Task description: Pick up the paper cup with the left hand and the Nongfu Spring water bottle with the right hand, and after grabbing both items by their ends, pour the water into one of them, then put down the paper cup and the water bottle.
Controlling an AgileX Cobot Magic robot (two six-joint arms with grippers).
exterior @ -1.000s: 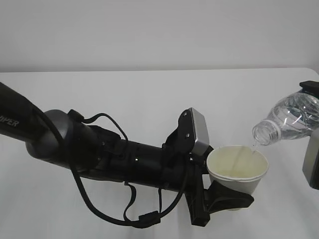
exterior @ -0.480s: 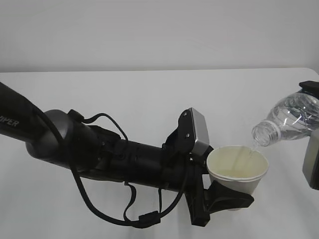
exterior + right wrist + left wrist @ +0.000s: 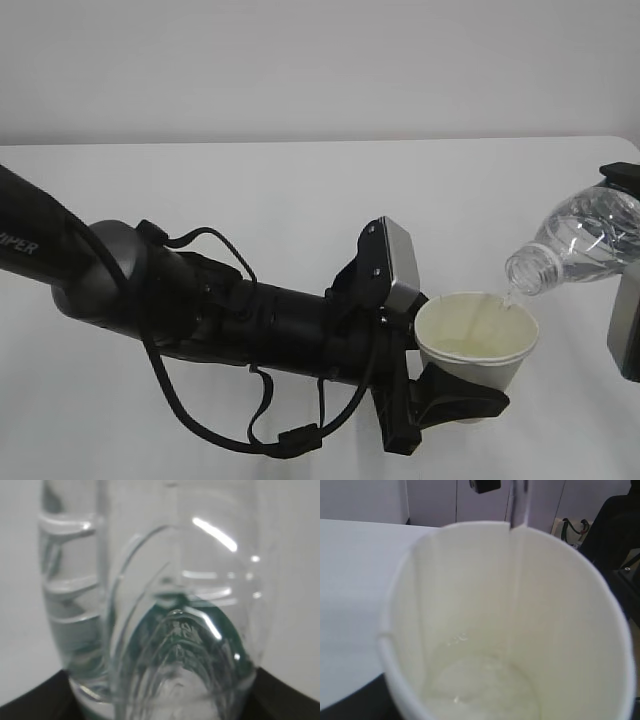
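Left tool (image 3: 455, 395): clamps paper cup (image 3: 478, 345) low on its wall.
Right tool (image 3: 628, 300): grips Nongfu Spring water bottle (image 3: 575, 243), tilted, mouth above cup rim.
Water (image 3: 485, 690): pooled in cup.

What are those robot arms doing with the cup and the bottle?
They are pouring water. The left gripper holds a white paper cup upright by its base, just above the table. The right gripper tips a clear water bottle so its open neck hangs over the cup's rim. A thin stream of water runs in, and a small pool sits at the bottom.
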